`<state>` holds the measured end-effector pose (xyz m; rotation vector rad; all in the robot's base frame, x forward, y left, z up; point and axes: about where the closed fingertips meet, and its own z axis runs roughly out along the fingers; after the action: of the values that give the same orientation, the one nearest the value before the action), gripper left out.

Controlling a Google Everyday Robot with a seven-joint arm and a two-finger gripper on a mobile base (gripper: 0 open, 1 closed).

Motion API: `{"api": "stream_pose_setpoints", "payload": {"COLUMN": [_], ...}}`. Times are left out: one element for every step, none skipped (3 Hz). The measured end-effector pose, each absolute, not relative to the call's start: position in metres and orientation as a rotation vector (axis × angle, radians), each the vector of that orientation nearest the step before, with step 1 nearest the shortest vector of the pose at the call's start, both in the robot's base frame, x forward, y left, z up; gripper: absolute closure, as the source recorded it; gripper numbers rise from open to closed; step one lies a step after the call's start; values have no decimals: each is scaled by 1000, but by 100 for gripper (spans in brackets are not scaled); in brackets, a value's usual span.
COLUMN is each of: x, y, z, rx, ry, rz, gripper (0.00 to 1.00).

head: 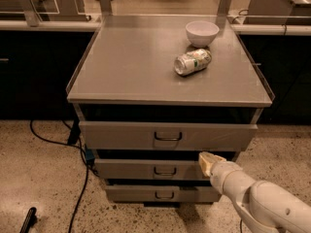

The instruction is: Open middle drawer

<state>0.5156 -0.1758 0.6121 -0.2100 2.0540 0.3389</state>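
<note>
Speckled stone floor surrounds a grey metal desk [136, 57] that stands in front of dark cabinets, with three drawers stacked under its front edge.

Below the desk's front right corner, the gripper [206, 162] shows as a pale yellowish tip at the right end of the middle drawer [136, 170], level with that front's top edge and touching it or just in front of it. The gripper is pressed together. The white arm [262, 203] behind it runs down to the lower right.

The middle drawer sits between the other two, and its small dark pull handle [165, 171] is at the centre of the front, left of the gripper and apart from it. Above it the top drawer [121, 136] has the tallest and widest front, with its own handle [168, 136] directly under the middle of the desk's front edge. The bottom drawer [131, 194] lies beneath, close to the floor. Dark gaps separate the three fronts.

On the desk top, a dented can [193, 62] lies on its side right of centre. A white bowl [202, 33] stands upright just behind it, near the back edge and towards the back right corner. A black cable [58, 143] trails over the floor off the desk's left edge.
</note>
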Motion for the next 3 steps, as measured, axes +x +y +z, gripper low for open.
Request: {"api": "stream_pose_setpoints", "payload": {"x": [515, 517, 517], "y": [-176, -182, -182], "z": [576, 550, 549], "rx": [-159, -122, -122], "ry": [2106, 2150, 2151], "rz": [351, 356, 356], "gripper": [100, 100, 100]}}
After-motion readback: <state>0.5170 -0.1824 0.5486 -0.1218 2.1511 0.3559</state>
